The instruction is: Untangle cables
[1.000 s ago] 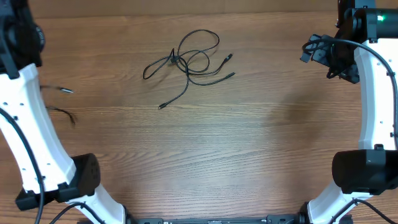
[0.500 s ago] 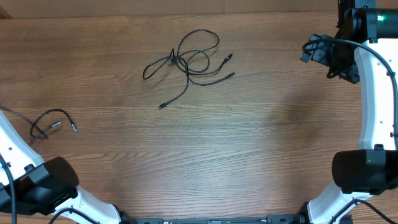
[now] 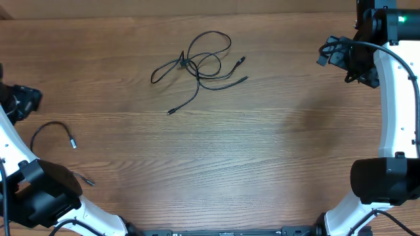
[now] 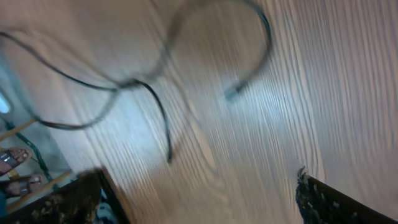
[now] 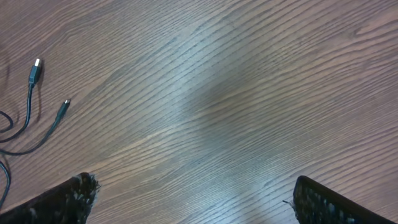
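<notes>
Right of the tangle (image 3: 200, 65), which lies unmoved and stretched lower-left to upper-right, the right pincer (image 5: 193, 199) hangs wide open and empty, nearer than the left pincer (image 4: 199, 199), likewise spread and empty, newly swung over the loose cable (image 3: 49, 129) far left of the tangle.

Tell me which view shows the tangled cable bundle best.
Overhead: the whole tangled bundle lies sharp and unobstructed, loops and plug ends visible. The right wrist view catches only two plug ends at its left edge. The left wrist view shows a blurred cable, apparently the separate one, not the bundle.
</notes>
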